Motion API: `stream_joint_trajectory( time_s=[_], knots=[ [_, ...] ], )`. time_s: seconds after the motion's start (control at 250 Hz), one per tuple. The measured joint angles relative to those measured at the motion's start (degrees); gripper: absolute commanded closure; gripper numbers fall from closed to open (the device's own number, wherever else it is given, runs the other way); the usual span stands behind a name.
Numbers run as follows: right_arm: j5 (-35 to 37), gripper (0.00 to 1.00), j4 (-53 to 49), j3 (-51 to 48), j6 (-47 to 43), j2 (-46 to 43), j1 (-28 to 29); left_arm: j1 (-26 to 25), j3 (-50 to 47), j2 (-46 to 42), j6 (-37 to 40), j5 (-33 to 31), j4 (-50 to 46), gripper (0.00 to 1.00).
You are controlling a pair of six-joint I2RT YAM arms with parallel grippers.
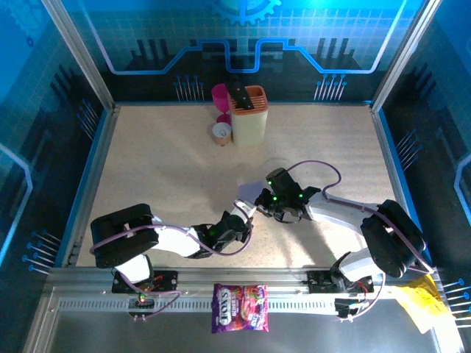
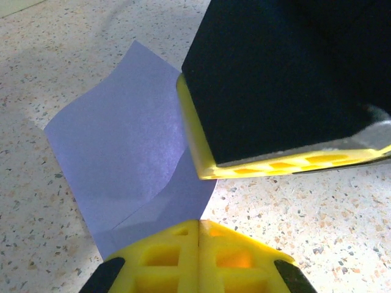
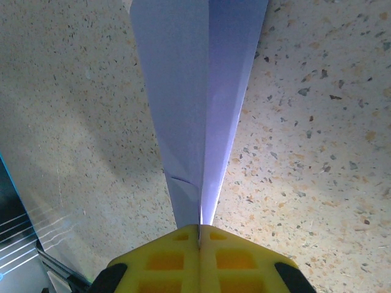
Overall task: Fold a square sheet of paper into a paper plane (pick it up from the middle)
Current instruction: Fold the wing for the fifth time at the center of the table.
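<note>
A thin pale lilac paper sheet [image 1: 252, 194], partly folded, is seen just below the middle of the top frame on the speckled beige table top [image 1: 169, 169], caught between the two grippers.

The left gripper [image 1: 246, 209] is set at the sheet's lower-left side and the right gripper [image 1: 271, 200] at its right side. Both are touching it, so neither arm can be called nearer.

In the left wrist frame the yellow jaws of the left gripper [image 2: 198, 224] are pressed fully together at bottom centre. The sheet's [image 2: 122, 140] near edge appears to be pinched in them. The sheet spreads away to the upper left, with a soft crease across its lower part. The black and yellow right gripper is pressed on the sheet's right edge.

In the right wrist frame the right gripper [image 3: 200, 228] is likewise clamped tight, on the narrow end of the sheet [image 3: 195, 91]. The long axis runs straight away from the jaws to the top of the frame, widening, with a central crease.

Judged: the dart shape is half formed. The coming crease depends on that axis being kept in line with the right jaws while the left end is held.

Containers, top centre of the top frame:
- A cream and orange slotted holder [image 1: 250, 118] has a black item [image 1: 239, 94] standing in it.
- A magenta cup [image 1: 219, 94] sits beside it; its contents cannot be told.
</note>
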Motion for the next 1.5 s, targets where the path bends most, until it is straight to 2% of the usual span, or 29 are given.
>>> stream_joint_trajectory(
  time_s=[0.032,0.104,0.156,0.216,0.376,0.551,0.691,0.823,0.959,1.107,1.29,1.498],
  knots=[
    [0.1,0.94,0.0,0.0,0.0,0.0,0.0,0.1,0.0,0.0,-0.1,0.2,0.0,1.0],
    [-0.1,0.7,0.0,0.0,-0.2,0.0,-0.2,0.5,0.0,0.0,-0.3,0.8,0.0,1.0],
    [-0.5,0.61,0.0,0.0,-1.0,-0.2,-0.4,0.9,0.0,0.0,-0.6,1.2,-0.1,1.0],
    [-0.6,0.56,-0.6,0.0,-1.9,-0.9,-1.2,1.4,-0.3,0.0,-1.4,2.2,0.0,1.0],
    [0.0,0.55,-4.3,0.4,-4.5,-5.1,-5.4,2.5,-2.1,-0.5,-4.2,4.7,-0.3,1.0],
    [0.5,0.57,-7.4,1.5,-8.8,-8.2,-11.4,3.6,-3.8,-1.9,-7.9,7.8,0.5,1.0],
    [-0.7,0.72,-9.1,3.8,-14.1,-7.0,-14.9,4.6,-5.5,-2.3,-10.7,9.5,1.7,1.0],
    [-5.9,0.84,-9.0,10.2,-20.6,0.6,-16.5,4.7,-6.6,-2.6,-12.3,10.3,3.2,1.0],
    [-13.7,0.9,-8.1,18.1,-26.7,11.6,-16.2,4.7,-8.8,-2.6,-12.3,11.1,7.3,1.0],
    [-19.0,0.94,-8.6,24.0,-32.4,20.9,-13.7,4.8,-14.0,-0.7,-11.5,11.2,18.1,1.0],
    [-22.3,0.98,-10.7,29.1,-36.3,26.9,-9.6,4.9,-18.6,7.6,-10.4,11.4,34.0,1.0],
    [-23.3,1.0,-12.1,32.1,-38.2,30.7,-8.7,5.0,-18.7,9.1,-10.4,12.7,40.8,1.0]
  ],
)
